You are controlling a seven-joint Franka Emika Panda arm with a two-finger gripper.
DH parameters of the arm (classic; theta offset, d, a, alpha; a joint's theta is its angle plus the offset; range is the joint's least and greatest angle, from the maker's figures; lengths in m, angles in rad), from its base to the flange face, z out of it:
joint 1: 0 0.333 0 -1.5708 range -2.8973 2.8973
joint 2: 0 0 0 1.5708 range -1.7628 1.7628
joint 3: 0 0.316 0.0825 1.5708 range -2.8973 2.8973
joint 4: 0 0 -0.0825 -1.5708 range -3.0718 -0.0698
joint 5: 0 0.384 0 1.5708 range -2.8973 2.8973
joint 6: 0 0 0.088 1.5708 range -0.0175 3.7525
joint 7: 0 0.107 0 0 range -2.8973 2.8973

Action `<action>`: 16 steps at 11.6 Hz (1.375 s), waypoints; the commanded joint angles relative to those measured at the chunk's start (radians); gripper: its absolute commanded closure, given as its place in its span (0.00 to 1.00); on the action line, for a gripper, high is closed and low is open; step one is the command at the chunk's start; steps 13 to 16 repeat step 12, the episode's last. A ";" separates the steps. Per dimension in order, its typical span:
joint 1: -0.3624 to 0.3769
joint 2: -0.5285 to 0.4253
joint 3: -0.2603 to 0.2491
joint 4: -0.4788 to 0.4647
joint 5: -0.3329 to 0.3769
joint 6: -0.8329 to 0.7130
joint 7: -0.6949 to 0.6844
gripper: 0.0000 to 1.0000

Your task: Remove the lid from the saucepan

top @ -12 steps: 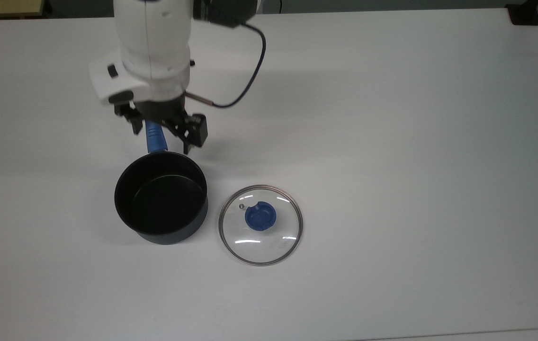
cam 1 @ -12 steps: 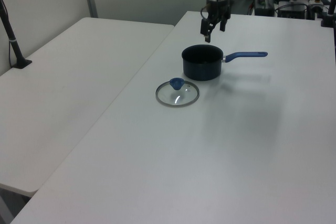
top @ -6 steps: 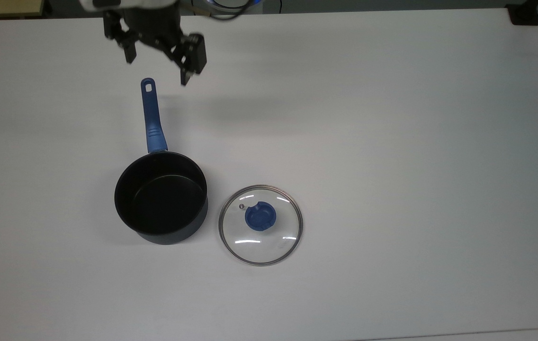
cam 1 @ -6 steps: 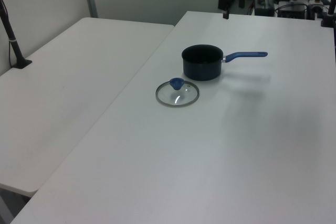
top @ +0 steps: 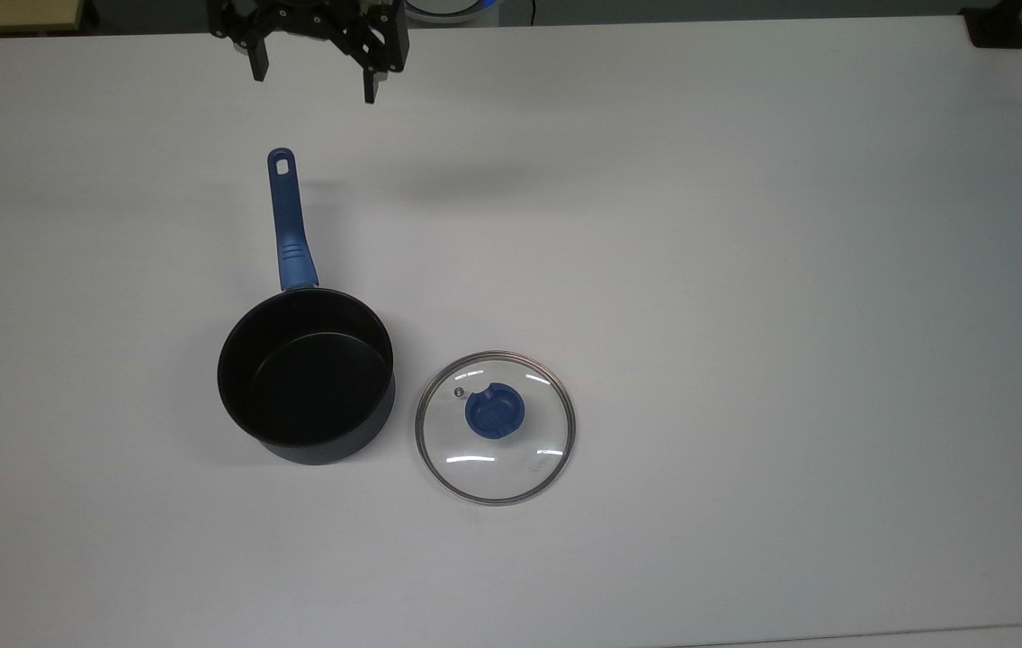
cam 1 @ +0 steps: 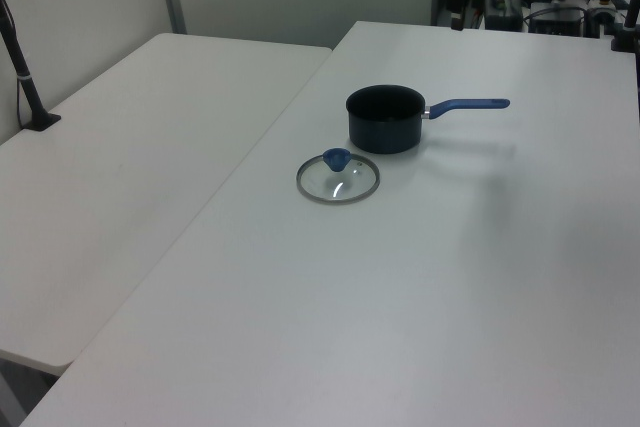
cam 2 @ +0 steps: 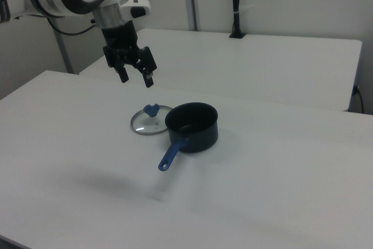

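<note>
Saucepan [top: 306,375] upright and uncovered on the white surface [top: 745,270] — blue handle [top: 287,220] pointing toward the top view's upper edge. Lid [top: 495,427] flat on the surface just beside the saucepan, on the top view's right, knob [top: 494,411] up, not touching the pot. Gripper [cam 2: 135,78] raised well above the surface, jaws spread apart and empty — at the top view's upper edge, beyond the handle's end. In the left view, lid [cam 1: 338,177] nearer the camera than the saucepan [cam 1: 385,118].

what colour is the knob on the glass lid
Blue; the knob sits at the centre of the lid, clearest in the top view.
</note>
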 commanded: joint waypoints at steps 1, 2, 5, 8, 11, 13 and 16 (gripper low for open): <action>0.010 -0.063 -0.008 -0.081 0.016 0.030 -0.094 0.00; 0.010 -0.066 -0.008 -0.088 0.016 0.038 -0.094 0.00; 0.010 -0.067 -0.008 -0.086 0.016 0.045 -0.092 0.00; 0.027 -0.079 -0.016 -0.085 0.036 0.045 -0.077 0.00; 0.071 -0.105 -0.039 -0.101 0.048 0.045 -0.077 0.00; 0.071 -0.103 -0.037 -0.100 0.050 0.045 -0.077 0.00; 0.071 -0.103 -0.037 -0.100 0.050 0.045 -0.077 0.00</action>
